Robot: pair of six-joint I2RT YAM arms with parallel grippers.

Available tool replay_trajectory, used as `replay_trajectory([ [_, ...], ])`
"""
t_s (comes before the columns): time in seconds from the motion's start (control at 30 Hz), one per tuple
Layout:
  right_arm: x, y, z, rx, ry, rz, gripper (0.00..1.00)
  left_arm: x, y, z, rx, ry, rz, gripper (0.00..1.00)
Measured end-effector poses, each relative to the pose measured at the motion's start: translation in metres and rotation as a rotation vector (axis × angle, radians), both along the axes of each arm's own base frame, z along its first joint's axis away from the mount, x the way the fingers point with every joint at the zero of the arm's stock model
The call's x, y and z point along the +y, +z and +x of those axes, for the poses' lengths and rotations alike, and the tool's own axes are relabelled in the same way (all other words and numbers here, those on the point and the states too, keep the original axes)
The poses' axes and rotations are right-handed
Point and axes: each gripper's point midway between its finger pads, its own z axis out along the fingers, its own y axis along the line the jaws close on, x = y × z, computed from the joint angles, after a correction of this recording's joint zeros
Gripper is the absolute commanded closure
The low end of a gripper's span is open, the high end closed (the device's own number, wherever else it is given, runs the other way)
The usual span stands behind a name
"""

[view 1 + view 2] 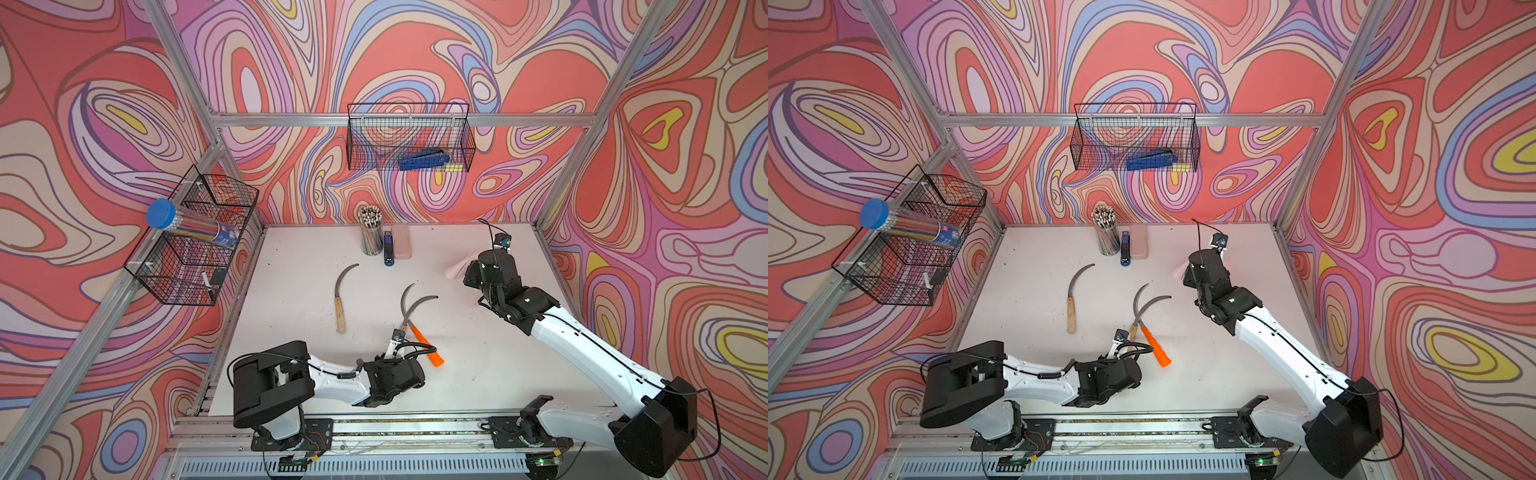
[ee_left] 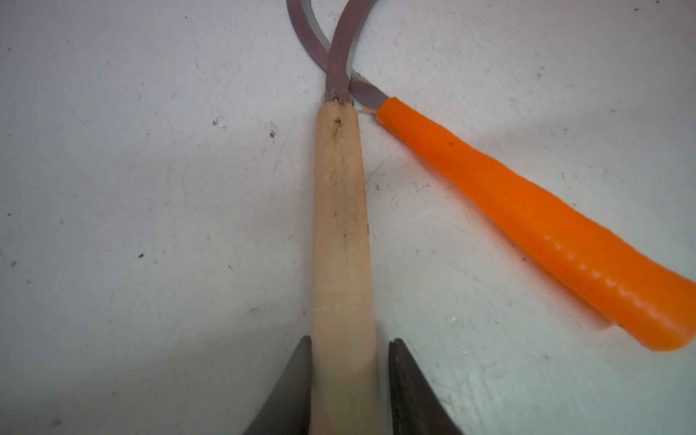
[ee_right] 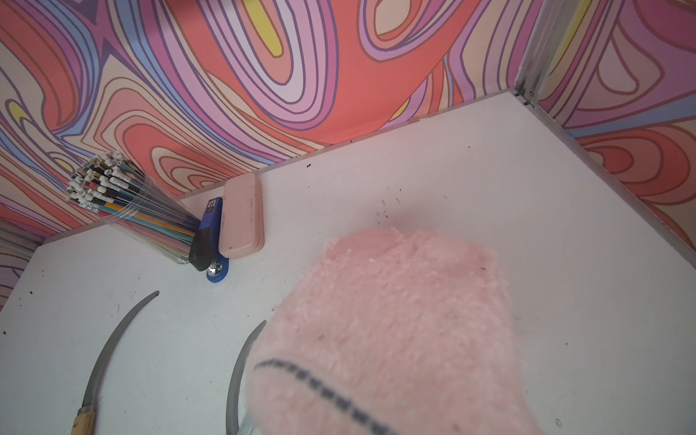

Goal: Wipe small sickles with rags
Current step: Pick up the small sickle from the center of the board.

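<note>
Three small sickles lie on the white table (image 1: 291,374). One with a wooden handle (image 1: 340,299) (image 1: 1072,299) (image 3: 113,339) lies alone at the left. Further right a second wooden-handled sickle (image 1: 404,326) (image 2: 339,211) crosses its blade over the orange-handled sickle (image 1: 428,349) (image 1: 1156,349) (image 2: 527,218). My left gripper (image 1: 400,338) (image 2: 350,339) straddles the end of that wooden handle. One finger touches it and a narrow gap shows at the other. My right gripper (image 1: 471,270) hangs above the back right of the table, shut on the fuzzy pink rag (image 1: 457,266) (image 1: 1177,270) (image 3: 395,320), which hides its fingers.
A pencil cup (image 1: 371,235), a blue stapler (image 1: 388,249) and a smooth pink case (image 1: 402,241) stand at the table's back edge. Wire baskets hang on the back wall (image 1: 409,137) and the left wall (image 1: 195,237), which holds a blue-capped tube (image 1: 187,224).
</note>
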Motion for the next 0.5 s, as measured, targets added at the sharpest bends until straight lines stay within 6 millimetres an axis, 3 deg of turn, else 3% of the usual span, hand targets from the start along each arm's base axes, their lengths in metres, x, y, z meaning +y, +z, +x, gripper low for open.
replay_trajectory([
  [0.23,0.0004,-0.0001,0.0,0.001,0.002,0.001,1.0,-0.0013,0.001,-0.0001,0.001,-0.003,-0.005,0.62],
  [0.5,0.0007,-0.0002,-0.0001,0.001,0.004,0.002,1.0,0.0013,0.0008,-0.0024,0.009,-0.009,-0.007,0.65],
])
